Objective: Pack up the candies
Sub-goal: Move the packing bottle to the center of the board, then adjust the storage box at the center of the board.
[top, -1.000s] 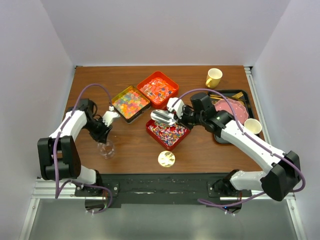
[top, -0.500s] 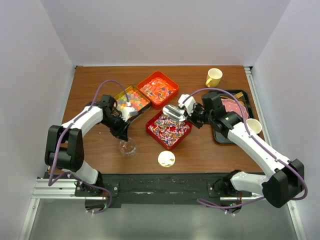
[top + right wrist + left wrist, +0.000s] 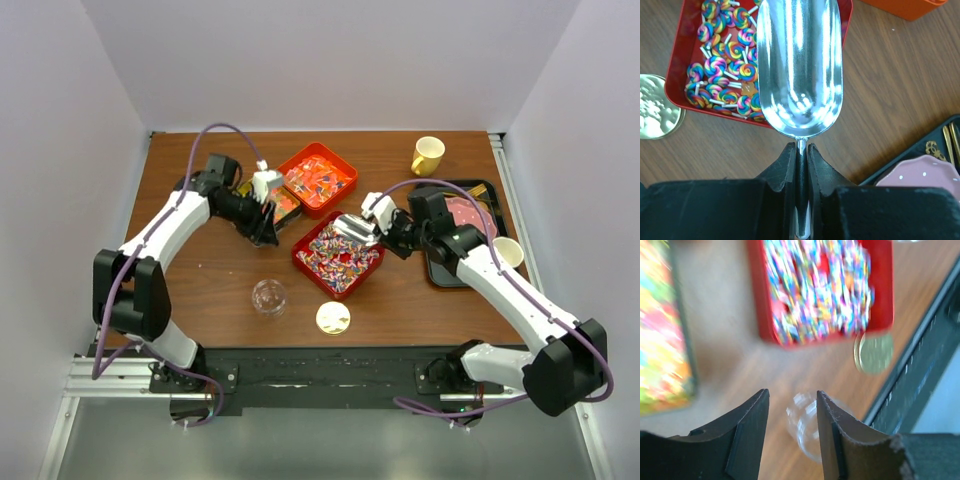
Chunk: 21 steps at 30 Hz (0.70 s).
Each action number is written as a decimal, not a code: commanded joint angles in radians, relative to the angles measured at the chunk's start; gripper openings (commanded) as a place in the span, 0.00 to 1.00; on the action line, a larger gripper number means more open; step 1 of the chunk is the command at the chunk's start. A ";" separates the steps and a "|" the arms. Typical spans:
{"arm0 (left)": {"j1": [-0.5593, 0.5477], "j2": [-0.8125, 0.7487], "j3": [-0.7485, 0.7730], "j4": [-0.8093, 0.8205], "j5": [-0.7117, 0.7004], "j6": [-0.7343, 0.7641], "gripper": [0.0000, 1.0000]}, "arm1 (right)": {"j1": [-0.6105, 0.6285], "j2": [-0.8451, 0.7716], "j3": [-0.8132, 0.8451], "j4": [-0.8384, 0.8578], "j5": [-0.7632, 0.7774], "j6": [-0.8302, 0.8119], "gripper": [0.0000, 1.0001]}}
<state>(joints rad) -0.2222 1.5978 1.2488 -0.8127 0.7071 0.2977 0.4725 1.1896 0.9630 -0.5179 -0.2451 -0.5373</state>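
Observation:
The candies lie in three trays: swirled ones in a red tray [image 3: 338,255] [image 3: 725,55] [image 3: 820,290], wrapped red and blue ones in an orange-red tray [image 3: 316,178], and gummy pieces in a dark tray [image 3: 288,203] [image 3: 662,330] partly hidden under my left arm. My left gripper [image 3: 266,228] [image 3: 792,395] hangs open and holds nothing; a clear jar [image 3: 268,297] [image 3: 807,422] stands alone on the table below it. My right gripper [image 3: 378,228] [image 3: 800,147] is shut on the handle of an empty metal scoop [image 3: 800,65], which hovers over the swirled candies' right edge.
A round gold lid [image 3: 332,318] [image 3: 874,352] lies near the front edge, right of the jar. At the right stands a black tray [image 3: 478,188] with a pink plate [image 3: 920,175], and a cup [image 3: 505,252] beside it. A yellow mug [image 3: 427,155] sits at the back.
My left gripper carried the jar right to the front middle, let it go, opened and pulled back up over the gummy tray. The right gripper shifted slightly right with the scoop.

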 commanded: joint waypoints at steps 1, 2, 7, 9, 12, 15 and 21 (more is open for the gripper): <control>-0.002 0.076 0.089 0.141 -0.021 -0.173 0.48 | -0.003 -0.018 0.081 -0.033 0.050 -0.150 0.00; -0.005 0.106 0.107 0.150 -0.026 -0.198 0.48 | -0.002 -0.007 0.110 -0.059 0.062 -0.176 0.00; -0.045 0.197 0.172 0.191 -0.089 -0.242 0.47 | -0.003 0.065 0.229 -0.232 0.105 -0.355 0.00; -0.068 0.215 0.195 0.211 -0.107 -0.244 0.47 | -0.005 0.079 0.255 -0.271 0.109 -0.359 0.00; -0.098 0.241 0.201 0.237 -0.115 -0.238 0.46 | -0.005 0.074 0.255 -0.263 0.113 -0.346 0.00; -0.123 0.266 0.201 0.254 -0.116 -0.227 0.45 | -0.005 0.074 0.253 -0.263 0.122 -0.331 0.00; -0.157 0.298 0.189 0.283 -0.103 -0.232 0.43 | -0.009 0.073 0.249 -0.271 0.151 -0.329 0.00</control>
<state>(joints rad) -0.3641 1.8816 1.4094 -0.5812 0.5915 0.0864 0.4702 1.2720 1.1828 -0.7780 -0.1280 -0.8551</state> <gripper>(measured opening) 0.433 0.100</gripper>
